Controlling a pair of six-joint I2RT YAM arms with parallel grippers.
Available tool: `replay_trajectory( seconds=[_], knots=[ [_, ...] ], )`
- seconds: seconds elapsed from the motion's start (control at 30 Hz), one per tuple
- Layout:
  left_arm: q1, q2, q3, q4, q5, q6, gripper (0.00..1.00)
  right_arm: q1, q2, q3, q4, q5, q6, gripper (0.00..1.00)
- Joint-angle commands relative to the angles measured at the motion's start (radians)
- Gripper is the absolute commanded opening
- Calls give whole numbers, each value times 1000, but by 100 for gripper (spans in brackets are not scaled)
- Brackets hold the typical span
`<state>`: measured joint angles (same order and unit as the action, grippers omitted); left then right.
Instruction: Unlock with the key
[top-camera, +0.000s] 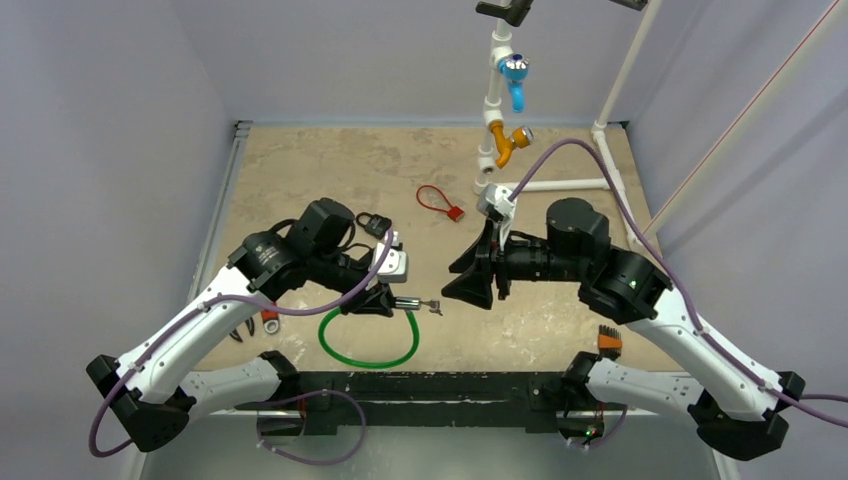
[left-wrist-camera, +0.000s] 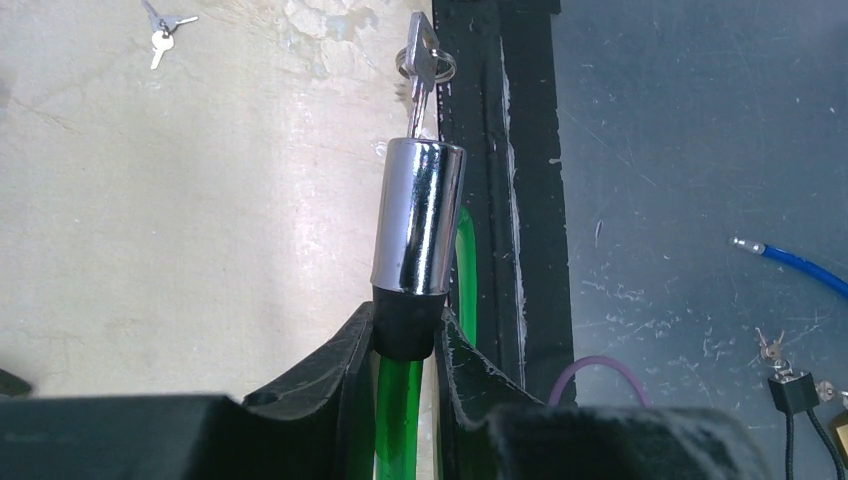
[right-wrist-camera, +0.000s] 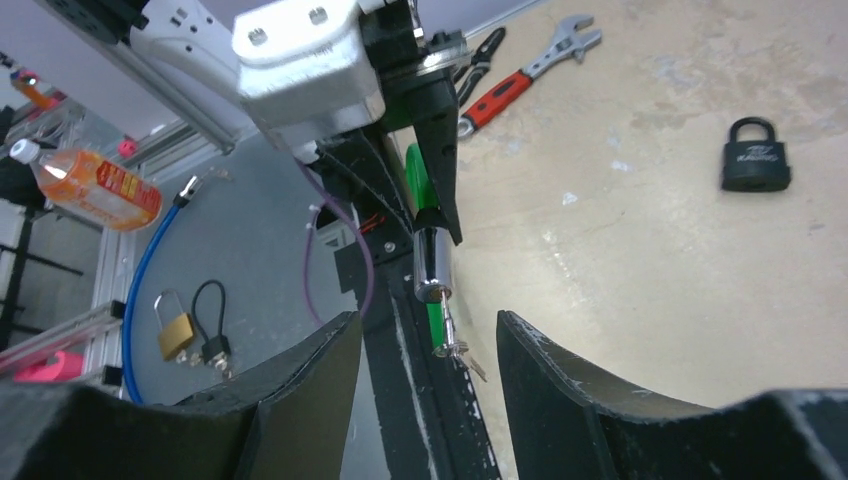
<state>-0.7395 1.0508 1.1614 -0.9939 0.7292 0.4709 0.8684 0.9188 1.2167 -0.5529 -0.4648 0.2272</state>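
The key (left-wrist-camera: 422, 75), a small flat blade of bright silver metal with a split ring through its head, stands with its tip seated in the end face of the lock cylinder (left-wrist-camera: 420, 215), a smooth, mirror-polished chrome barrel that ends in a matt black collar. The left gripper (left-wrist-camera: 405, 345) is closed on that collar, its two black wedge-shaped tips pinching it from either side at lower centre of the left wrist view. The key thus projects beyond the far end of the barrel, away from the tips and toward the upper edge of that frame. A glossy translucent green cable (left-wrist-camera: 400, 420) runs out of the collar between the tips and, in the top view, forms a round loop above the mottled beige table (top-camera: 330, 170) just below the left gripper. The right gripper (top-camera: 455, 282) is about half open and grasps nothing. In the right wrist view its two broad black fingers (right-wrist-camera: 300, 385) frame the lower centre, with the key showing between and beyond them, touching neither. In the top view the key lies just left of the right gripper, with a clear gap. A black padlock (right-wrist-camera: 755, 155) rests on the table at upper right of the right wrist view, and a red-handled wrench (right-wrist-camera: 520, 75) lies near that view's upper edge
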Motion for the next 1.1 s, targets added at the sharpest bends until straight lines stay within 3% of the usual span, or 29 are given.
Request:
replay_trajectory(
  seconds=[0.0, 0.37, 0.53, 0.67, 0.87, 1.07],
  knots=[
    [6, -24, 74, 6, 43, 29, 0, -3, 28, -33, -9, -99, -29, 52],
    [6, -22, 91, 5, 23, 32, 0, -3, 59, -63, -19, -151, -46, 62],
    [6, -18, 101, 11, 18, 29, 0, -3, 83, -84, -8, -187, -42, 56],
    [6, -15, 103, 19, 15, 26, 0, -3, 102, -78, -7, -196, -45, 42],
    [6, -10, 109, 19, 16, 20, 0, -3, 122, -65, 0, -198, -50, 39],
    [6, -9, 106, 21, 12, 16, 0, -3, 132, -67, 16, -210, -51, 28]
  ],
)
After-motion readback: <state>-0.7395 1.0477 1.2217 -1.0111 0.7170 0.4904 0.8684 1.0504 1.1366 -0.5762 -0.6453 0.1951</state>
